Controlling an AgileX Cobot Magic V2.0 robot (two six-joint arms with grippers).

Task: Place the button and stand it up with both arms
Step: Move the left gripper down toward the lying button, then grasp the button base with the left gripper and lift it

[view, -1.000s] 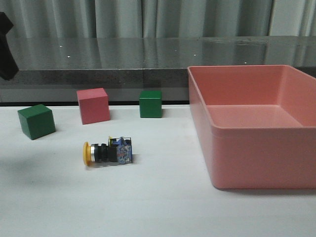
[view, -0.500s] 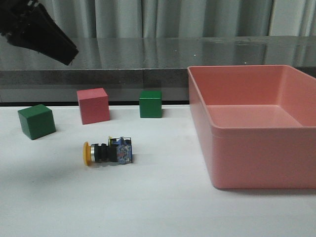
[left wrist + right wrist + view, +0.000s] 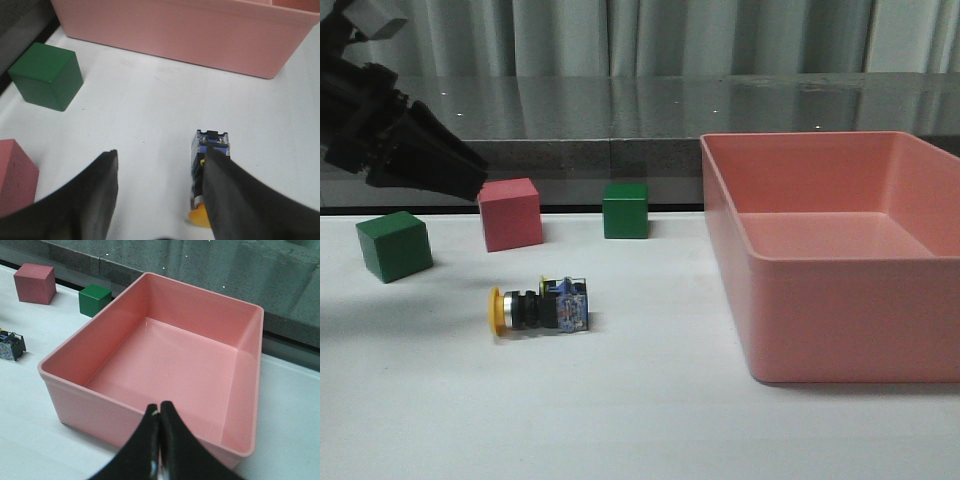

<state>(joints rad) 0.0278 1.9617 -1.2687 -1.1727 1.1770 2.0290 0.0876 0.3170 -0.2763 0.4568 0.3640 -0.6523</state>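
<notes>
The button (image 3: 538,308) lies on its side on the white table, its yellow cap pointing left and its blue-clear contact block pointing right. My left gripper (image 3: 470,180) hangs above and to the left of it, in front of the pink cube (image 3: 510,213). In the left wrist view the left gripper (image 3: 162,155) is open and empty, and the button (image 3: 211,146) lies partly hidden behind one finger (image 3: 235,200). My right gripper (image 3: 160,409) is shut and empty, over the near wall of the pink bin (image 3: 90,407). The right arm is out of the front view.
A large pink bin (image 3: 840,330) fills the right side of the table. A green cube (image 3: 393,245) stands at the left and another green cube (image 3: 625,210) at the back middle. A dark ledge runs behind the table.
My left gripper has come in from the upper left and moved down and to the right, toward the pink cube. The button and the cubes have not moved.
</notes>
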